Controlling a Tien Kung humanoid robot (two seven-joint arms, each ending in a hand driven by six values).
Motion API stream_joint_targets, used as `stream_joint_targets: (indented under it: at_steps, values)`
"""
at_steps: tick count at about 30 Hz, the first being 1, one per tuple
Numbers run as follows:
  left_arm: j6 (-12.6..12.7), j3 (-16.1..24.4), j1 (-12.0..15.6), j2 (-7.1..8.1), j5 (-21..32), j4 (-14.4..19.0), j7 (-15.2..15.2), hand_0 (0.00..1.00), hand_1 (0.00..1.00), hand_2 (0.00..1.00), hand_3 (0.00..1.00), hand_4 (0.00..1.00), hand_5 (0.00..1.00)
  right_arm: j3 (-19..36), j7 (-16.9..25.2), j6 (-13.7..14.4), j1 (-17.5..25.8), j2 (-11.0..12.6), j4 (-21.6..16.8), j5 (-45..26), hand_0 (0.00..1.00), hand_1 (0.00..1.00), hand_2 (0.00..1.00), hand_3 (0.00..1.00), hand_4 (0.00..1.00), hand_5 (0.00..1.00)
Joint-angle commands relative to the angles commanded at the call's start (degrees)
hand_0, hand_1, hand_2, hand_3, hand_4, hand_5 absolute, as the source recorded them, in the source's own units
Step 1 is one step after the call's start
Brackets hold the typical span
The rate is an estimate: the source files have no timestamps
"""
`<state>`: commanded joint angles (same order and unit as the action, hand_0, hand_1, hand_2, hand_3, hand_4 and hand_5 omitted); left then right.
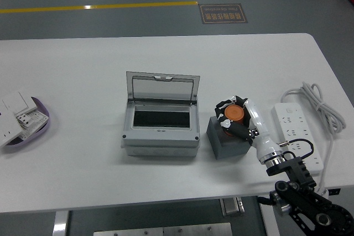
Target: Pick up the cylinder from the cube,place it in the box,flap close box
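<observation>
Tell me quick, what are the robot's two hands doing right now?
Left hand: not in view.
Right hand: fingers curled around the orange cylinder on top of the grey cube.

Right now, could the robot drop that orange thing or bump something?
It might. The right robot hand has its fingers around the orange cylinder on the grey cube, so a loose hold could let it slip. The grey box sits close to the left with its lid standing up; the cylinder could catch the rim on the way over.

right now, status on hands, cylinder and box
Right hand closed on orange cylinder, atop grey cube. Left hand out of view. Box open, lid up, path clear.
</observation>
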<state>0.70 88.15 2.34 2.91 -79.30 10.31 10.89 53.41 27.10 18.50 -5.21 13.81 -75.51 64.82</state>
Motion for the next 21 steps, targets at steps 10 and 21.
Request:
stream_joint_targets:
  at_steps: [10,21]
  values:
    - [0.0,0.0,0.1,-0.04,-0.2,0.0,0.0,0.580,0.615,0.611,0.649,0.657,0.143,-1.9,-3.0,0.7,-3.6,-0.7,-2.9,-0.4,0.265,0.286,0.257,0.227,0.002,0.002]
    - [-0.1,0.0,0.2,0.19,-0.8,0.0,0.2,0.581,0.615,0.611,0.648,0.656,0.144,-12.5,-13.7,3.0,-11.8,-2.2,-8.2,4.0,0.212,0.284,0.252,0.232,0.002,0.002]
